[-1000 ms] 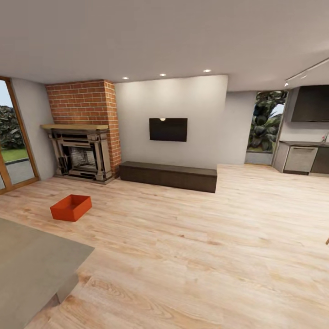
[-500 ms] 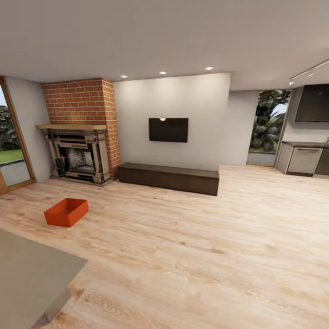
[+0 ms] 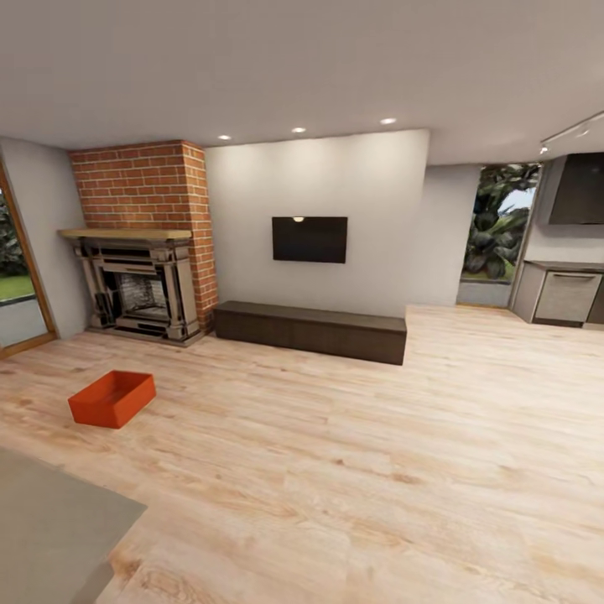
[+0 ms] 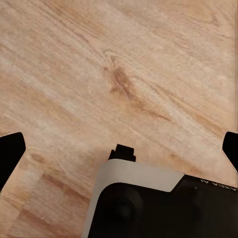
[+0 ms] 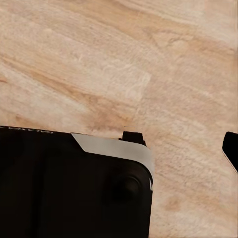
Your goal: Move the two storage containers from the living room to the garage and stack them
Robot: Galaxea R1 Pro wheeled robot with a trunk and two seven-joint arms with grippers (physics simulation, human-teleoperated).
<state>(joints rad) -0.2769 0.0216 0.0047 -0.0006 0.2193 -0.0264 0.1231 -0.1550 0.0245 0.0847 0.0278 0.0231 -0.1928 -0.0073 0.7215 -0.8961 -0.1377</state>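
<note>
1. Living room ahead of my head camera: light wood-plank floor (image 3: 352, 470), pale walls, ceiling spotlights.
2. Landmark: red-brick fireplace (image 3: 138, 243), far left against the back wall.
3. One storage container (image 3: 112, 398), red-orange, open-topped, sits flat on the planks in front of the fireplace, apart from the hearth, slightly to its left. It looks empty. I see one container from here.
4. To the right of the fireplace: black wall TV (image 3: 309, 239), with a long dark low cabinet (image 3: 310, 330) below it on the floor.
5. Further right from the fireplace: a window with green foliage (image 3: 497, 222), then grey kitchen units (image 3: 570, 295) at the edge.
6. Left of the fireplace: a wood-framed glass door (image 3: 18, 268) with lawn outside.
7. A grey flat surface (image 3: 50, 524) fills the near left corner, nearer to me than the container.
8. My left hand (image 4: 119, 148), wrist view: dark fingertips at opposite edges, spread wide, bare planks between, holding nothing.
9. My right hand, wrist view: one fingertip (image 5: 231, 148) visible over planks, the other hidden behind a dark housing; I cannot tell how far it is open.
</note>
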